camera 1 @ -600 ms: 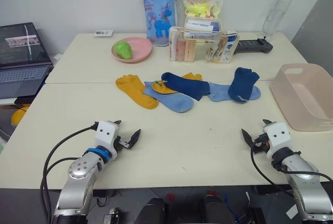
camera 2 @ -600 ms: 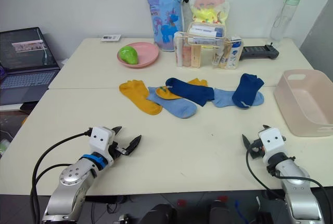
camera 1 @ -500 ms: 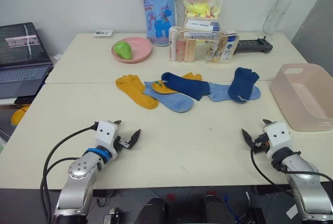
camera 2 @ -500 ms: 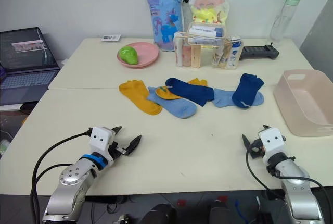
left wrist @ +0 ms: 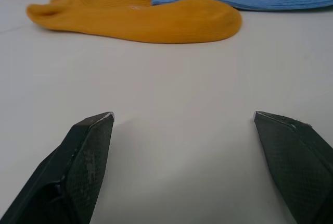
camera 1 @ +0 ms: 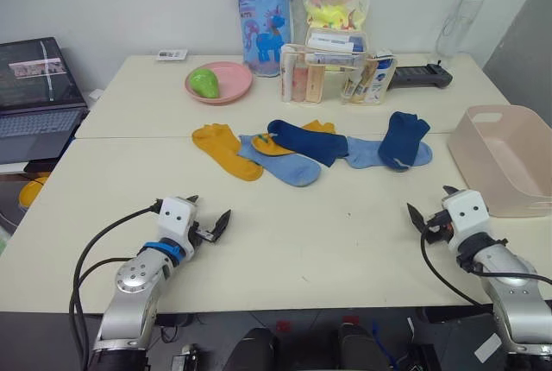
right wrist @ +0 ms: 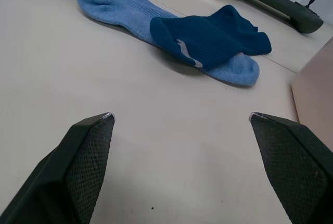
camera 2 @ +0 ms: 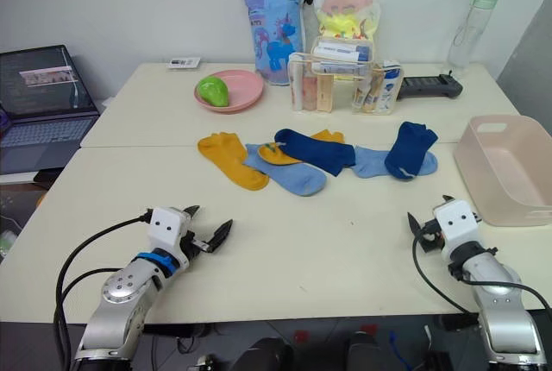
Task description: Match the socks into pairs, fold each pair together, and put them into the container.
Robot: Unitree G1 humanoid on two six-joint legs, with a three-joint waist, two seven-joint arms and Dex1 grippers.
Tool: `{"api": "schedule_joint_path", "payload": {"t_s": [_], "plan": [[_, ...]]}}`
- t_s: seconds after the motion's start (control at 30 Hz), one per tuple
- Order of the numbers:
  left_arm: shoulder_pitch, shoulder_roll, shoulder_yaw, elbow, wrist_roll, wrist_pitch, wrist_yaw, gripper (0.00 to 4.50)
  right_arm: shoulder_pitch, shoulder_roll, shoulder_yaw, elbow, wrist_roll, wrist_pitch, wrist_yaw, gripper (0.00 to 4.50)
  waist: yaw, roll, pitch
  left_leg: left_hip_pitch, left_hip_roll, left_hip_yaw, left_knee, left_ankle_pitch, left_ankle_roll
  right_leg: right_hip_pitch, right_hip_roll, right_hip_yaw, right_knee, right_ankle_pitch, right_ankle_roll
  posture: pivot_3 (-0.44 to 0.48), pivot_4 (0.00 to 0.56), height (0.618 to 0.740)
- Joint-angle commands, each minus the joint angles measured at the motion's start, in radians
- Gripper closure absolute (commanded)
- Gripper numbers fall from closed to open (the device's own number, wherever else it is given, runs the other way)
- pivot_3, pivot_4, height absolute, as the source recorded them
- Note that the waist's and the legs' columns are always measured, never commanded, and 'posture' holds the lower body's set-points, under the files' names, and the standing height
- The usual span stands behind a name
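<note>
Head view: we see 6 socks (camera 1: 302, 151) heaped mid-frame, container (camera 1: 509, 160) right edge. Left gripper (camera 1: 210, 227) lower left and right gripper (camera 1: 429, 210) lower right, both spread, empty.

Left wrist view: yellow sock (left wrist: 135, 20) lies crosswise, ahead.

Right wrist view: navy sock (right wrist: 210, 35) on blue sock (right wrist: 130, 10), ahead.

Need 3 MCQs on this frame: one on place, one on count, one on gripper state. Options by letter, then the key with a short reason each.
1. Where is the bin?
A. on the robot's right
B. behind the plate
C. on the laptop

2. How many navy socks lie on the table?
A. one
B. two
C. four

3. What state is the left gripper in?
A. shut on a yellow sock
B. open, empty
C. shut, empty

Key:
1 A: it sits at the table's right edge.
2 B: one navy sock lies in the middle heap, the other on a light blue sock.
3 B: its fingers stand apart over bare table.
</note>
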Motion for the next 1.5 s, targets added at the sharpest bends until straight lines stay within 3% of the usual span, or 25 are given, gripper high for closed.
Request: {"api": "schedule_joint_path", "payload": {"t_s": [0.03,0.4,0.63,0.77,0.9,1.1,1.23,1.5], "plan": [[-0.005,0.002,0.015,-0.023,0.022,-0.033,0.027,0.04,-0.008,0.001,-0.002,0.0,-0.009,-0.025,-0.009,0.04,0.0,0.0,0.0,0.0,0.0,0.0,0.0,0.0,0.0,0.0,0.0,0.0,0.0,0.0,0.0,0.0,0.15,0.74],[-0.004,0.005,0.054,-0.031,-0.053,-0.028,-0.004,0.04,-0.016,-0.006,0.026,0.011,-0.032,-0.038,0.004,0.04,0.0,0.0,0.0,0.0,0.0,0.0,0.0,0.0,0.0,0.0,0.0,0.0,0.0,0.0,0.0,0.0,0.15,0.74],[-0.066,0.067,0.016,-0.071,-0.13,0.002,-0.176,0.04,-0.073,-0.032,0.069,-0.006,-0.07,0.006,0.016,0.04,-0.001,0.0,0.0,0.0,0.0,0.0,0.0,0.0,0.0,0.0,0.0,0.0,0.0,0.0,0.0,0.0,0.15,0.74],[-0.26,0.098,-0.052,-0.144,-0.239,0.169,-0.284,0.04,-0.218,-0.046,0.104,0.034,-0.104,0.069,0.014,0.04,0.0,0.0,0.0,0.0,0.0,0.0,0.001,0.0,0.0,0.0,0.0,-0.001,0.001,0.0,0.0,0.0,0.15,0.74],[-0.461,0.072,-0.138,-0.219,-0.339,0.338,-0.344,0.04,-0.343,-0.051,0.125,0.106,-0.097,0.166,0.037,0.04,-0.003,-0.001,0.0,-0.002,0.0,0.0,0.002,0.0,0.0,0.0,0.001,-0.002,0.0,0.0,0.0,0.0,0.15,0.74],[-0.608,-0.008,-0.218,-0.22,-0.332,0.385,-0.321,0.04,-0.464,-0.049,0.146,0.227,-0.103,0.237,0.042,0.04,-0.022,-0.001,0.0,-0.001,0.0,0.003,0.001,0.0,0.0,-0.001,0.0,0.0,-0.002,0.0,0.0,0.0,0.15,0.74],[-0.604,-0.034,-0.27,-0.232,-0.317,0.389,-0.327,0.04,-0.541,-0.049,0.177,0.334,-0.112,0.233,0.06,0.04,-0.033,-0.001,0.0,-0.001,0.001,0.005,0.0,0.0,0.0,-0.002,0.0,0.002,0.0,0.0,0.0,0.0,0.15,0.74],[-0.58,-0.053,-0.267,-0.26,-0.309,0.402,-0.291,0.04,-0.651,-0.058,0.263,0.519,-0.169,0.126,0.077,0.04,-0.041,-0.001,0.0,-0.001,0.001,0.007,0.001,0.0,0.0,-0.002,0.0,0.002,-0.001,0.0,0.0,0.0,0.15,0.74]]}}
